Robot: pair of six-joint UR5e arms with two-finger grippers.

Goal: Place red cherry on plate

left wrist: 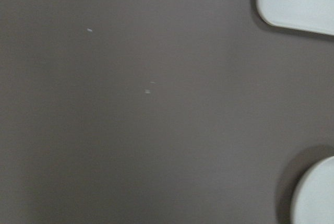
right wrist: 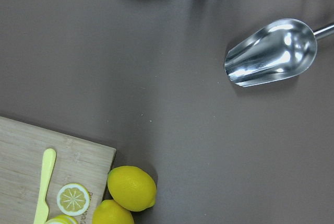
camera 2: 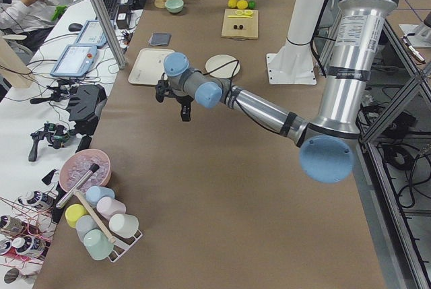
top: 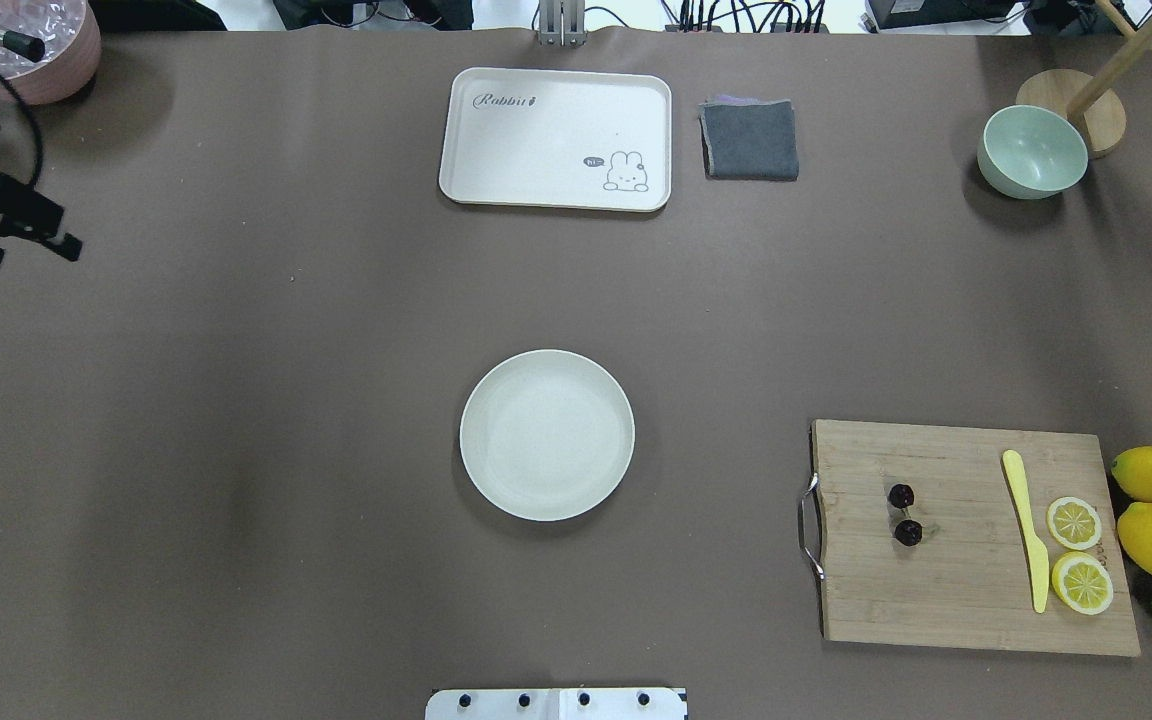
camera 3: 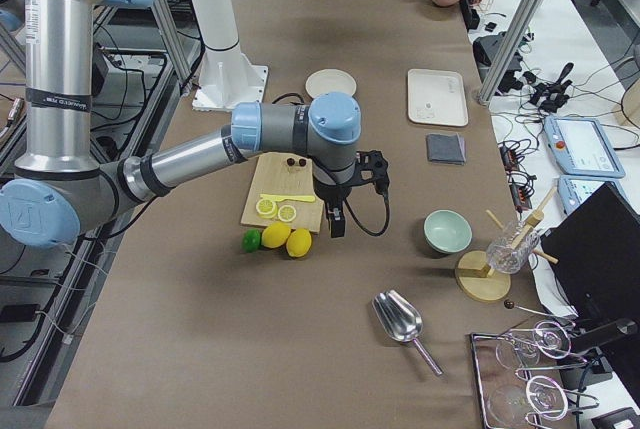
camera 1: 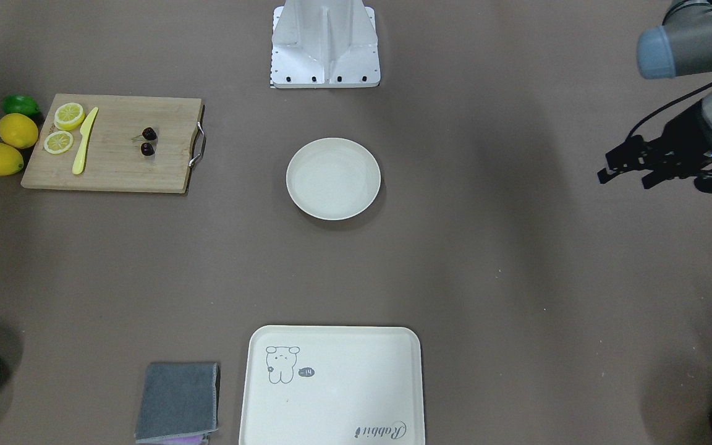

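Cherries (top: 904, 513) lie on the wooden board (top: 966, 590) at the bench's right, well apart from the central plate (top: 547, 435). Left tool (top: 26, 252) hangs with fingers apart at the far left; the right tool (camera 3: 335, 221) is open too

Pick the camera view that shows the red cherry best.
Overhead exterior: the red cherry lies unobstructed on the cutting board, with both fruits distinct. The exterior front-facing view shows it nearly as well. Both side views reduce it to dark specks, and neither wrist view includes it.
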